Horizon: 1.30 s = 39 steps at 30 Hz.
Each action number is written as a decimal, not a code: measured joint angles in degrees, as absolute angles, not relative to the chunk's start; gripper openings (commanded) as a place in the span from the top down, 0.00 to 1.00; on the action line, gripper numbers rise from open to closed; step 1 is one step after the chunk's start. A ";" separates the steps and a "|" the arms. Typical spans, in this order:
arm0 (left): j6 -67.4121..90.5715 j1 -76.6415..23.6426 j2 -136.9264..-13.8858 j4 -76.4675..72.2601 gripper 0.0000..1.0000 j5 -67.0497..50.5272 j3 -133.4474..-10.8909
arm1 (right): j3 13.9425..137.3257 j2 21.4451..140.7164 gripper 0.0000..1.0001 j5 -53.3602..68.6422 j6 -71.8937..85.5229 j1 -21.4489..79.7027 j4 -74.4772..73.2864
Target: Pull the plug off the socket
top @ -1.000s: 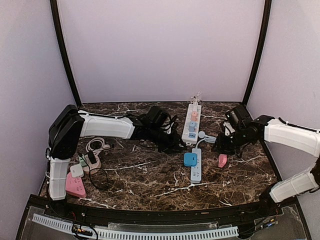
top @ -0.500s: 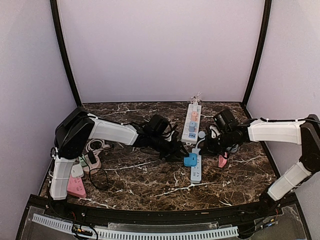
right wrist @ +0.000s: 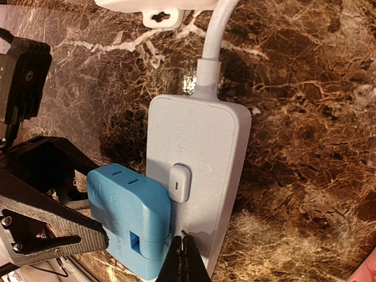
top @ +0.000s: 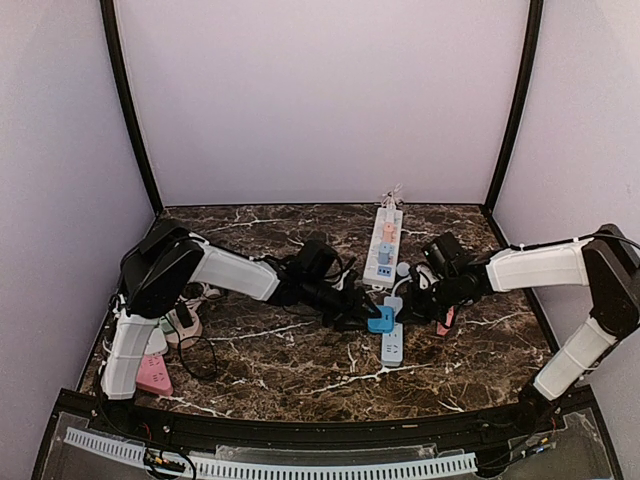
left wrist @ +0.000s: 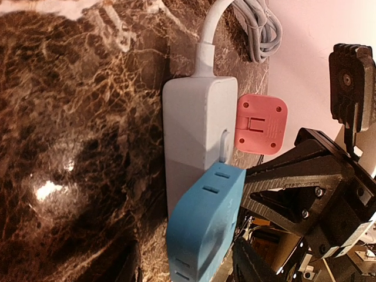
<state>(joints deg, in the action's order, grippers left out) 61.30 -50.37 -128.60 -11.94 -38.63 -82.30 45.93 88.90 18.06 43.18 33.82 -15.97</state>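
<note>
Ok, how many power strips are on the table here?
3: a white power strip at rear centre, the grey power strip holding the blue plug mid-table, and a pink power strip front left. The cable clutter beside it may hide more.

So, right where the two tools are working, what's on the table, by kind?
Power strip: 1
Plugs: 2, the blue plug on the strip and the pink plug lying loose beside it
Total: 3
</note>
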 measured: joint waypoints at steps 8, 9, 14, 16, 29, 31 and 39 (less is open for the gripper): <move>65.91 -50.37 -129.71 -18.48 0.54 -40.77 -80.82 | 44.93 89.10 1.00 18.55 43.75 33.89 -13.47; 66.83 -50.37 -129.75 -20.05 0.56 -41.15 -80.31 | 44.86 89.14 1.00 18.59 43.79 33.89 -13.23; 71.05 -50.37 -130.47 -26.59 0.61 -42.46 -78.28 | 44.53 89.14 1.00 18.70 43.81 33.89 -12.56; 72.47 -50.37 -131.17 -28.60 0.66 -42.81 -77.97 | 44.53 89.14 1.00 18.72 43.81 33.89 -12.49; 78.41 -50.37 -132.60 -41.12 1.00 -45.19 -75.09 | 44.42 89.17 1.00 17.96 43.81 33.87 -12.38; 79.15 -50.37 -132.88 -42.87 1.00 -45.17 -74.61 | 44.42 89.17 1.00 17.87 43.81 33.89 -12.34; 82.39 -50.37 -134.30 -50.46 1.00 -45.19 -72.97 | 44.71 89.89 1.00 16.62 43.77 34.26 -11.73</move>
<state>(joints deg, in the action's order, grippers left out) 82.39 -50.37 -134.30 -50.46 -45.19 -72.97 44.71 89.89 16.62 43.77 34.26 -11.73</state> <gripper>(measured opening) 0.150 0.003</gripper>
